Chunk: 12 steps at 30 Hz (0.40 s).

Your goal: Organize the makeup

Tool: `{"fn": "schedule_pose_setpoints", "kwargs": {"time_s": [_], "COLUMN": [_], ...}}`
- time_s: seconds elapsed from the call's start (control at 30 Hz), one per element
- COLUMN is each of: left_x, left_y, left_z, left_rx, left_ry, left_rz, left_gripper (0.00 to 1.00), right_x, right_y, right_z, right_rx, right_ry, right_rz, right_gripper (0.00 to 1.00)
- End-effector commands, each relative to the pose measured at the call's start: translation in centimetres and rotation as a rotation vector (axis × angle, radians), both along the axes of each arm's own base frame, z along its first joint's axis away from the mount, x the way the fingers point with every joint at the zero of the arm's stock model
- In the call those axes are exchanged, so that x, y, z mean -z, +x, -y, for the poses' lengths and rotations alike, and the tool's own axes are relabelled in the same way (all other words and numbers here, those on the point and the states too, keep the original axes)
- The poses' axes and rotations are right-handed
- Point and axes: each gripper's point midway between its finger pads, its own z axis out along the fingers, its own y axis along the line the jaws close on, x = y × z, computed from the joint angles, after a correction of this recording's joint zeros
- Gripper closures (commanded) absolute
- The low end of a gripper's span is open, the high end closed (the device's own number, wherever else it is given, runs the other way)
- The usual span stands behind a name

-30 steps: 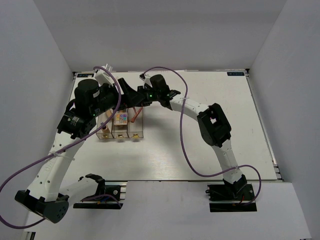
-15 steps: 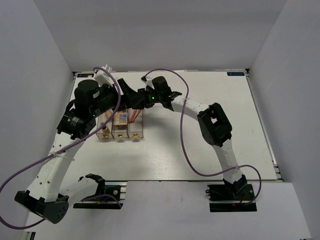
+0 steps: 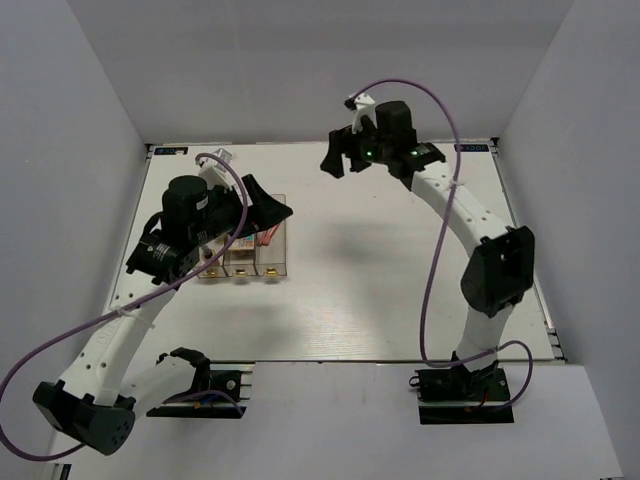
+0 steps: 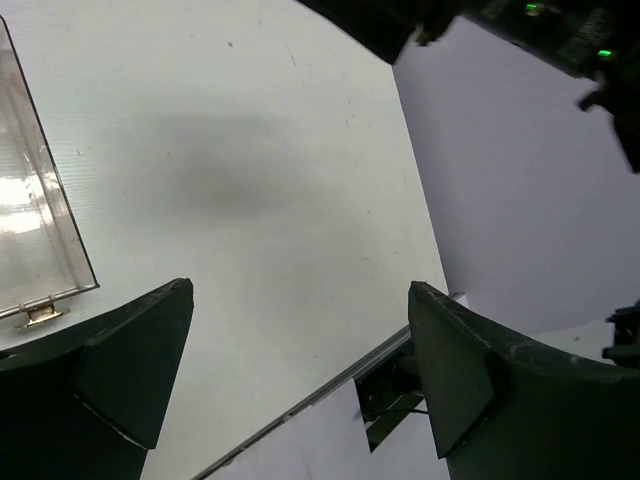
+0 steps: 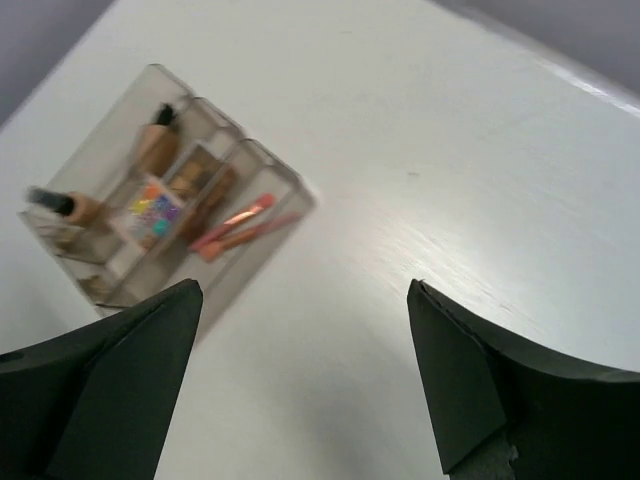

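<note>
The makeup stands in a clear three-compartment organizer [image 5: 262, 170] [image 3: 282, 262] on the left of the table. In the right wrist view one end compartment holds two beige foundation bottles [image 5: 153, 147], the middle a multicolour palette [image 5: 150, 212] and a brown palette [image 5: 197, 174], and the other end two coral applicators [image 5: 238, 226] [image 3: 267, 238]. My right gripper [image 5: 305, 290] [image 3: 335, 160] is open and empty, raised well away toward the back of the table. My left gripper [image 4: 300, 290] [image 3: 278, 212] hovers open and empty just right of the organizer, whose clear wall [image 4: 40, 215] shows at the left.
The white table [image 3: 400, 280] stretches right of the organizer. Its near edge [image 4: 330, 385] and an arm base mount [image 4: 400, 395] show between my left fingers. The right arm [image 4: 545, 30] crosses the top of the left wrist view. Grey walls surround the table.
My right gripper opened above the organizer's right compartment, then rose and swung back to the right. The left gripper opened slightly wider and shifted a little toward the front.
</note>
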Motion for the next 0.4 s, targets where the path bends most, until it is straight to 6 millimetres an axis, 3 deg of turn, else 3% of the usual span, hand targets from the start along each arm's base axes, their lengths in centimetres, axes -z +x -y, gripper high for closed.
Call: {"fn": "schedule_pose_setpoints", "kwargs": {"time_s": [0.0, 0.13, 0.17, 0.2, 0.23, 0.27, 0.3, 0.37], "left_x": [0.2, 1.4, 1.5, 2.1, 2.4, 2.5, 2.9, 3.7], "left_y": [0.4, 1.3, 1.4, 1.6, 1.5, 1.7, 1.6, 1.7], "left_z": [1.2, 2.3, 2.7, 3.0, 3.4, 3.5, 3.8, 4.3], "left_rx": [0.05, 0.087, 0.1, 0.109, 0.123, 0.127, 0.138, 0.152], "left_ry": [-0.027, -0.015, -0.015, -0.012, -0.01, -0.009, -0.005, 0.003], "left_rz": [0.01, -0.009, -0.005, -0.016, -0.02, -0.018, -0.023, -0.035], "left_gripper": [0.02, 0.02, 0.02, 0.02, 0.02, 0.02, 0.02, 0.02], "right_x": [1.5, 2.3, 0.6, 1.9, 1.9, 0.2, 1.0, 0.8], "right_y": [-1.1, -2.7, -3.7, -4.2, -4.5, -5.5, -5.7, -6.6], "right_z": [5.6, 10.2, 11.0, 11.8, 12.3, 12.8, 13.5, 14.1], "right_rx": [0.12, 0.181, 0.193, 0.186, 0.188, 0.202, 0.232, 0.242], "right_ry": [-0.255, -0.377, -0.358, -0.374, -0.378, -0.349, -0.336, -0.317], "right_rz": [0.032, 0.073, 0.123, 0.146, 0.177, 0.229, 0.229, 0.223], "right_gripper": [0.11, 0.11, 0.11, 0.11, 0.11, 0.11, 0.11, 0.11]}}
